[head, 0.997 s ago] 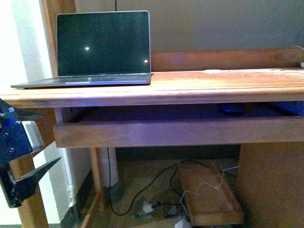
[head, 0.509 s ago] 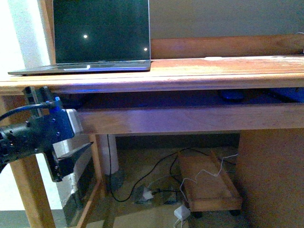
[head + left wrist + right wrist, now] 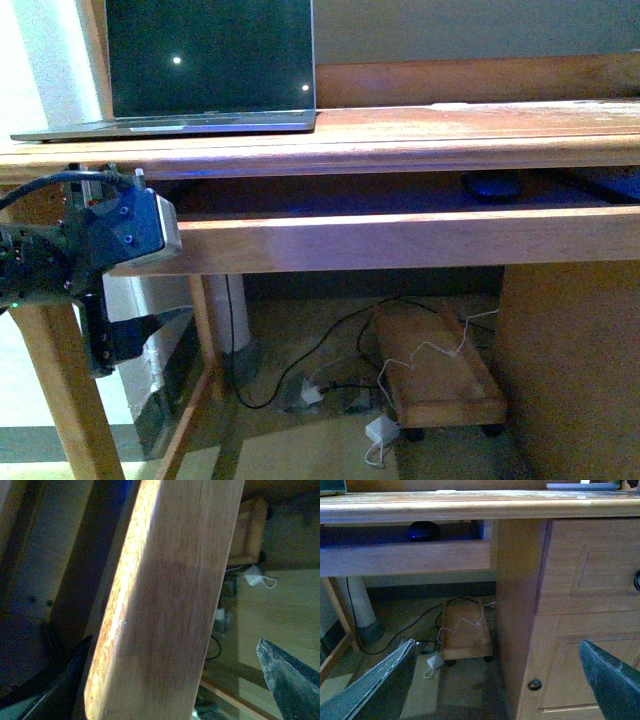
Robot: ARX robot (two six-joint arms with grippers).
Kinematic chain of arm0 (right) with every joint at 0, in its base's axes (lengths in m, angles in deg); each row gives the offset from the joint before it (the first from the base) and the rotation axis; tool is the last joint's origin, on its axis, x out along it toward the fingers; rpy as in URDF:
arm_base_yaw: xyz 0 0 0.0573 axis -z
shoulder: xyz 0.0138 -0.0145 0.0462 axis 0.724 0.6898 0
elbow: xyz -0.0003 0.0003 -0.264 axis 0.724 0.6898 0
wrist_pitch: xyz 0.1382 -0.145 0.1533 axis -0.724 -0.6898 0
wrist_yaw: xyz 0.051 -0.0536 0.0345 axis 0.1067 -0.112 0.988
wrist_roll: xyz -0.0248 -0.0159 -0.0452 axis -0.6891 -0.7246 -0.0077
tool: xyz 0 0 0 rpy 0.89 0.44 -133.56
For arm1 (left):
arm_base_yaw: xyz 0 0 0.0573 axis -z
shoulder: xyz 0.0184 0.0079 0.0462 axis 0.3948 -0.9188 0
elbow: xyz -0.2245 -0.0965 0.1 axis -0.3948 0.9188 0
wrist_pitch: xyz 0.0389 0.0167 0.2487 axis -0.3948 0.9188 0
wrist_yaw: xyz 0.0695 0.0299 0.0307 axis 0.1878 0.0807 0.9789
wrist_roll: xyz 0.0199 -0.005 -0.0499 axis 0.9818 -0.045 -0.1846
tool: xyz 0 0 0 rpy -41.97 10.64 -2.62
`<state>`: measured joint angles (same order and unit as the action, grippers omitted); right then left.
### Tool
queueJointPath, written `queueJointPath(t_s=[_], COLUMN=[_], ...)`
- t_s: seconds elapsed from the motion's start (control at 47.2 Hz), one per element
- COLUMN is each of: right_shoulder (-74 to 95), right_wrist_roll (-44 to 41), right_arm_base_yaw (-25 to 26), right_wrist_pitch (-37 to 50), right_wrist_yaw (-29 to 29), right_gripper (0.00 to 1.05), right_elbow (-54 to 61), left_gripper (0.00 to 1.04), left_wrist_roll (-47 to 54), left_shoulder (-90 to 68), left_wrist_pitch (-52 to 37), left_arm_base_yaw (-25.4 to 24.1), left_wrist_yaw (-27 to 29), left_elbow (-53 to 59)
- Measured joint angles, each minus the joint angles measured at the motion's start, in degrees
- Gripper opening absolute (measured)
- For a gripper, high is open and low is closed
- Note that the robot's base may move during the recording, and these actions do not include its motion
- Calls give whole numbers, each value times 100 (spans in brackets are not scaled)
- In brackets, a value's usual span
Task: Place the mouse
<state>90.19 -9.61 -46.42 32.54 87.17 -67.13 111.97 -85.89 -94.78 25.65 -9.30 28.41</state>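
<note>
Dark grey domed plastic mouse (image 3: 490, 186) lies well right of the left hand (image 3: 172, 680), spread astride the wooden tray front (image 3: 380, 243); spread, empty right hand (image 3: 495, 685) looks nearer.

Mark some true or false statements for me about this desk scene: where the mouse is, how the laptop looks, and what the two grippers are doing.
1. The mouse lies in the pull-out tray under the desktop. True.
2. The laptop is closed. False: it stands open, with its screen dark.
3. The left gripper has its fingers on either side of the tray's front board. True.
4. The right gripper holds the mouse. False: it is open and empty, away from the tray.
5. A low wooden cart stands on the floor under the desk. True.
</note>
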Motion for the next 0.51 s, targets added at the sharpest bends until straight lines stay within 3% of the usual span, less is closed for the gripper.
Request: queueJointPath(t_s=[0.191, 0.509], right_shoulder=[0, 0], right_wrist_roll=[0, 0], right_arm_base_yaw=[0, 0], right_wrist_pitch=[0, 0], right_wrist_yaw=[0, 0], right_gripper=[97, 97], right_elbow=[0, 0], left_gripper=[97, 97], left_wrist_roll=[-348, -2271], left_shoulder=[828, 1956], left_wrist_pitch=[892, 361], left_arm_base_yaw=[13, 444], left_wrist_yaw=[-343, -973], left_elbow=[575, 1792])
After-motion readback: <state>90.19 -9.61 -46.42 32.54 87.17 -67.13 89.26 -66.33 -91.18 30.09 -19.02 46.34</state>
